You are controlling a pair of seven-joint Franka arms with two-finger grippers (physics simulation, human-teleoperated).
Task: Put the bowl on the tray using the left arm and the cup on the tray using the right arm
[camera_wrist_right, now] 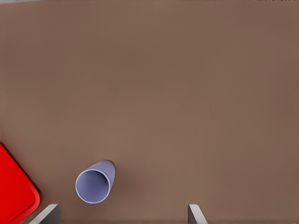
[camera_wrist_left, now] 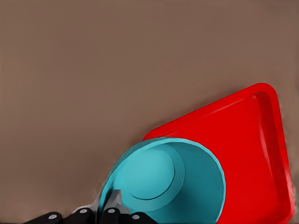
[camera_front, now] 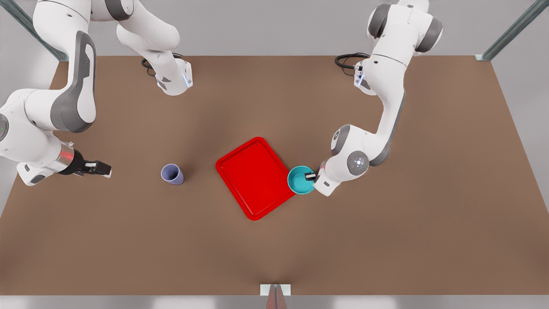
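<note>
- The big brown table (camera_front: 274,249) filled most of the front view.
- The red tray (camera_front: 254,178) lay near the middle of the front view, turned a bit so its corners pointed up and down. Nothing sat inside it.
- The teal bowl (camera_front: 299,181) was just right of the tray in the front view. Its left side lay over the tray's right rim.
- The left gripper (camera_front: 311,175) was at the bowl's right side in the front view. Its jaws were pinched narrow on the bowl's rim, one finger inside the bowl and one outside.
- In the left wrist view, the bowl (camera_wrist_left: 170,184) sat low in the frame. The dark fingers (camera_wrist_left: 110,212) gripped its wall at the bottom edge of the frame. The tray (camera_wrist_left: 254,154) lay behind the bowl at the lower right of that frame.
- The lavender cup (camera_front: 172,174) stood on the table left of the tray in the front view, apart from it.
- The right gripper (camera_front: 103,168) was at the far left of the front view, pointing toward the cup but well apart from it. This arm waited.
- In the right wrist view, the cup (camera_wrist_right: 95,182) showed at the lower left of the frame. The two grey fingertips (camera_wrist_right: 46,214) stood wide apart at the bottom edge, holding nothing. A corner of the tray (camera_wrist_right: 16,196) showed at the lower left.
</note>
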